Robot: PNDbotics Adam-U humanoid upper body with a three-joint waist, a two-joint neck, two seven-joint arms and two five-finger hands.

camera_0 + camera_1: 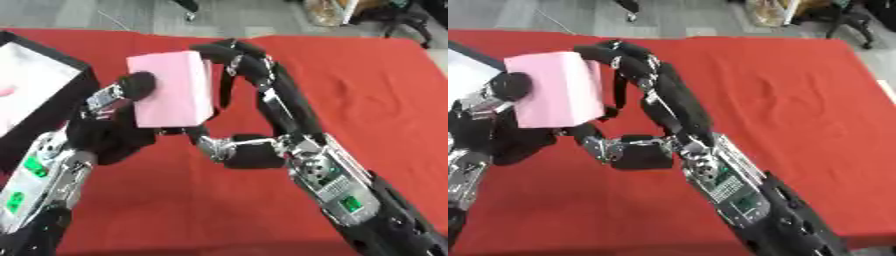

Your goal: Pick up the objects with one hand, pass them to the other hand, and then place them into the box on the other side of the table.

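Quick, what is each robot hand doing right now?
Left hand: shut on the pink block, thumb on its front.
Right hand: shut on the same pink block, fingers curled over its top.

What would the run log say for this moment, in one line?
phase: handover | pink block held by both | left robot hand gripping | right robot hand gripping | box at left

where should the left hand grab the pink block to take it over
By the block's free left edge, coming from the left. It stands upright with its broad face to the camera; the right hand curls over its top right edge, while the left hand already has a fingertip on that left side.
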